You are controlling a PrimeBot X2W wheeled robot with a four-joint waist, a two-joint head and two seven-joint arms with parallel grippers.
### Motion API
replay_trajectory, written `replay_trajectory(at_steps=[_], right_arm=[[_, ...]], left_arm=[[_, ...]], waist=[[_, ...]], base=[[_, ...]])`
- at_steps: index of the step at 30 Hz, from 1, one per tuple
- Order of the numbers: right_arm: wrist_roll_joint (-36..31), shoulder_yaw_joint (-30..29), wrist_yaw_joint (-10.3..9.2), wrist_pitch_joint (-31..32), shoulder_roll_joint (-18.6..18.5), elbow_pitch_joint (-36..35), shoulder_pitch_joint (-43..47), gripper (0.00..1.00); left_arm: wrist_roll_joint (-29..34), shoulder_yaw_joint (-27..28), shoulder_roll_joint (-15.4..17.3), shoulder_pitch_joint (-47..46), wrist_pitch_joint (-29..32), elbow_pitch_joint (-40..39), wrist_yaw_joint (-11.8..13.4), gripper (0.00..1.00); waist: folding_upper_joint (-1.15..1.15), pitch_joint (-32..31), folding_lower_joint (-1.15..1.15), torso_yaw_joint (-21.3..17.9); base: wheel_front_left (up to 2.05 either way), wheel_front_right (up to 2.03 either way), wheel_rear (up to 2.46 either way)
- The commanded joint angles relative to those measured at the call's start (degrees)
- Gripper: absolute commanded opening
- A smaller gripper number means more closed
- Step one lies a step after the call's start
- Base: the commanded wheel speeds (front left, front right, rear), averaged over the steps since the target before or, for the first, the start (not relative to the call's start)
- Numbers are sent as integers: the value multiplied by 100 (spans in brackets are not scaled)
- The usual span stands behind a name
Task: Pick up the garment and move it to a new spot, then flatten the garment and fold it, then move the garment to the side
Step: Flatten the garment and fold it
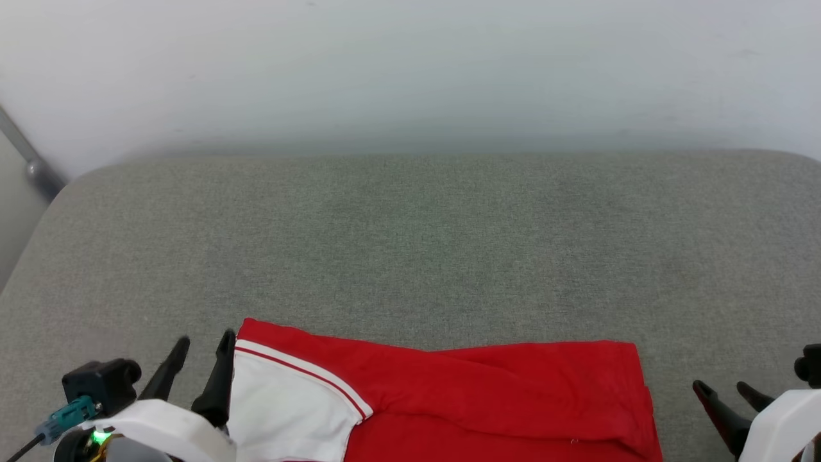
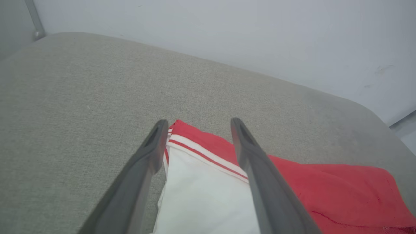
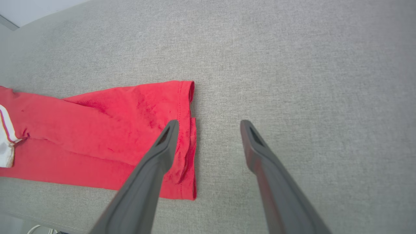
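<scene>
The garment (image 1: 487, 398) lies folded flat along the near edge of the grey surface, bright red with a white panel (image 1: 282, 410) edged in thin red-and-white stripes at its left end. My left gripper (image 1: 204, 343) stands open at that left end; in the left wrist view its fingers straddle the garment (image 2: 208, 182) at its striped corner without holding it. My right gripper (image 1: 721, 387) is open to the right of the garment's hem. In the right wrist view the right gripper (image 3: 208, 125) hovers above the hem of the garment (image 3: 113, 130), and nothing sits between its fingers.
The grey upholstered surface (image 1: 410, 244) stretches far behind the garment to a pale wall (image 1: 410, 70). A metal rod (image 1: 29, 163) runs down at the far left corner. The surface's rounded front edge (image 3: 39, 211) lies just below the garment in the right wrist view.
</scene>
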Motion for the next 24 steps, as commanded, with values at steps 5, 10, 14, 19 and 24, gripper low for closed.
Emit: replay_trajectory(at_steps=[5,10,14,19,24], right_arm=[[-244,-170,-2,752,-120,-294,-242,100],[-356,-110,-3,1262,-72,-175,-407,100],[-354,-48,-2,1387,52,134,-551,100],[-197,101,-2,1341,190,741,-742,100],[50,394,-1,1463,268,1346,-802,2]], left_arm=[[719,-74,-139,-423,-879,-314,80,100],[1270,-219,-246,-778,-1349,-337,68,100],[1520,-291,-322,-961,-1454,-345,31,100],[1701,-379,-401,-1109,-1505,-333,-16,100],[1791,-427,-453,-1176,-1533,-261,-18,100]], waist=[[0,100,1,122],[0,407,1,361],[0,694,1,538],[0,942,1,668],[0,981,1,697]], base=[[0,0,0],[0,0,0],[0,0,0],[0,0,0],[0,0,0]])
